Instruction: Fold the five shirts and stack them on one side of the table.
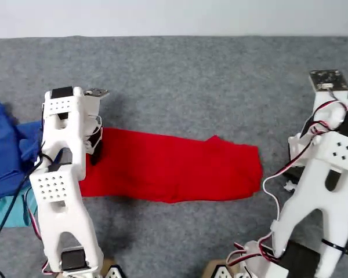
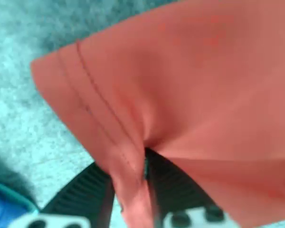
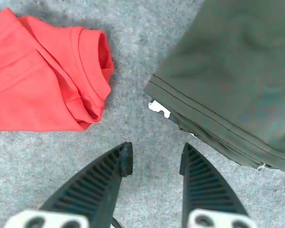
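Observation:
A red shirt (image 1: 168, 168) lies spread lengthwise across the middle of the grey table. My left gripper (image 2: 145, 176) is at its left end, shut on a pinched fold of the hem (image 2: 109, 142). In the high view that gripper (image 1: 94, 152) sits at the shirt's left edge. My right gripper (image 3: 154, 164) is open above bare carpet, in the gap between the red shirt's sleeve (image 3: 90, 76) and a folded olive-green shirt (image 3: 228, 85). Nothing is between its fingers.
A blue shirt (image 1: 3, 150) is bunched at the table's left edge, with a teal one (image 1: 6, 211) partly under it. A small white tag (image 3: 159, 108) sticks out from the green shirt. The far half of the grey table (image 1: 191, 81) is bare.

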`<state>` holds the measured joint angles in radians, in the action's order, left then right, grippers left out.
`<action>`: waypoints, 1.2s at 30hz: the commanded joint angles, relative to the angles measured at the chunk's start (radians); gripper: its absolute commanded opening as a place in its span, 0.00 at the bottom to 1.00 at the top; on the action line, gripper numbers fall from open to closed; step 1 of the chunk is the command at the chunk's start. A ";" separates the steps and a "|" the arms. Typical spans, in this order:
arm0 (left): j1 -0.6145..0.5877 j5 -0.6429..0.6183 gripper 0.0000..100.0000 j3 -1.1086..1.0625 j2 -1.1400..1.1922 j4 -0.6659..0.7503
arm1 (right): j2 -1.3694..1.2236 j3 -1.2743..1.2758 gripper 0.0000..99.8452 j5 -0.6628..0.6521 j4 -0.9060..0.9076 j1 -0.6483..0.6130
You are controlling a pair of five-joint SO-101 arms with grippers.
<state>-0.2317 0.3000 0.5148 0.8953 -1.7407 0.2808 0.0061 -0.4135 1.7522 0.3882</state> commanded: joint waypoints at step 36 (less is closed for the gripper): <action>0.644 -0.167 0.00 -0.278 -0.772 -0.014 | 0.036 -0.043 0.18 -0.167 0.030 0.162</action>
<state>0.3514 0.1465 0.1419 0.0806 -1.7315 0.2808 0.0061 -0.5455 1.7538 0.4803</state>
